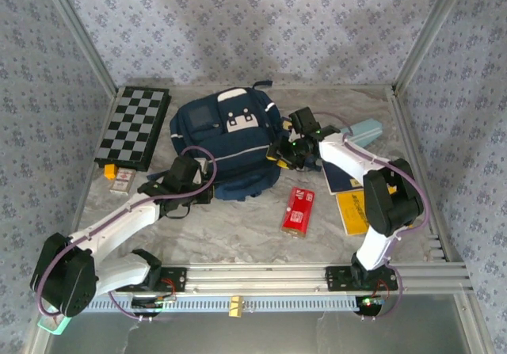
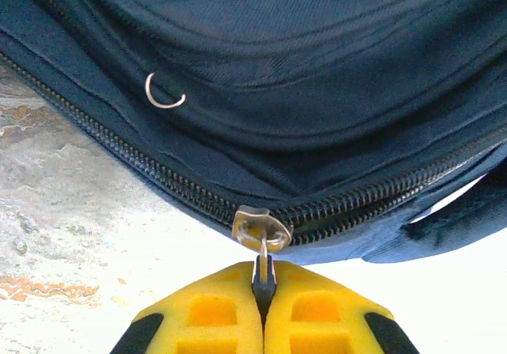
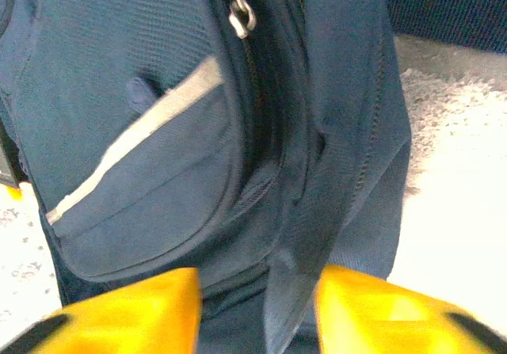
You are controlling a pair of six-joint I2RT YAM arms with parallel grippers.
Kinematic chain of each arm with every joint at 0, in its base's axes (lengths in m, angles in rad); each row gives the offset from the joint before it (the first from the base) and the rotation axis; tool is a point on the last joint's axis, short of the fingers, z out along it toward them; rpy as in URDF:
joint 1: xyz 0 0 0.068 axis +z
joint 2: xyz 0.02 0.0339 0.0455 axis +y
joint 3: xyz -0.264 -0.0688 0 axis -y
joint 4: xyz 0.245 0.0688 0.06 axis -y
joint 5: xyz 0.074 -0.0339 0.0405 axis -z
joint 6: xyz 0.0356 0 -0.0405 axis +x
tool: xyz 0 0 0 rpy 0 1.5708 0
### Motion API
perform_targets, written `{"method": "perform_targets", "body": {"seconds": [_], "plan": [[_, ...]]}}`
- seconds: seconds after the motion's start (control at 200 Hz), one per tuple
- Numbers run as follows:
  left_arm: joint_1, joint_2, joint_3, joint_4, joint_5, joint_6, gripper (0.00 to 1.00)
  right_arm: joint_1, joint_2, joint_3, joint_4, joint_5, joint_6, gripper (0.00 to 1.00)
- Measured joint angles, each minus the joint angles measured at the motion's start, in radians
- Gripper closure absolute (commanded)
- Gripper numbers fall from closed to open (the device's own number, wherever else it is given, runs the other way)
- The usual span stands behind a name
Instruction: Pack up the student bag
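The chessboard (image 1: 133, 127) lies at the far left, well clear of the work. The backpack (image 1: 226, 136) lies flat in the far middle of the table, and its zip looks partly open along the edge seen from the left wrist.

The left gripper (image 2: 263, 287) is at the bag's near-left edge, clenched on the metal zipper pull (image 2: 262, 231). Only the thin tab sits between the yellow pads, so the likeliest failure is that it slips out when dragged. A pull at an angle to the zipper teeth would cause that, or jam the slider where the track bends. The bag is soft and nothing weighs it down, so I expect it to slide or bunch across the table instead of opening unless something holds it.

That job seems to fall to the right gripper (image 3: 257, 306), at the bag's right side. Its jaws stand apart with a fold of blue fabric loosely between them, gripping nothing. If it closes on that loose flap, the body underneath could shift all the same.

Nearer, the red box (image 1: 298, 209) and, to the right, the yellow booklet (image 1: 352, 211) lie close enough for a dragged bag or swinging arm to knock them.
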Motion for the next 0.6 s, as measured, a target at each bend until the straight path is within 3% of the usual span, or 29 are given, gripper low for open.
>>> {"method": "perform_targets", "body": {"seconds": [0.235,0.415,0.6], "plan": [[-0.013,0.018,0.007,0.001,0.012,0.0,1.0,0.121,-0.134,-0.008,-0.053,0.088,0.101,0.27],[-0.043,0.03,0.026,0.002,0.014,0.0,1.0,0.256,-0.124,-0.022,-0.053,0.14,0.247,0.2],[-0.072,0.048,0.041,0.006,0.015,0.001,1.0,0.314,-0.067,-0.021,-0.04,0.206,0.349,0.18]]}}
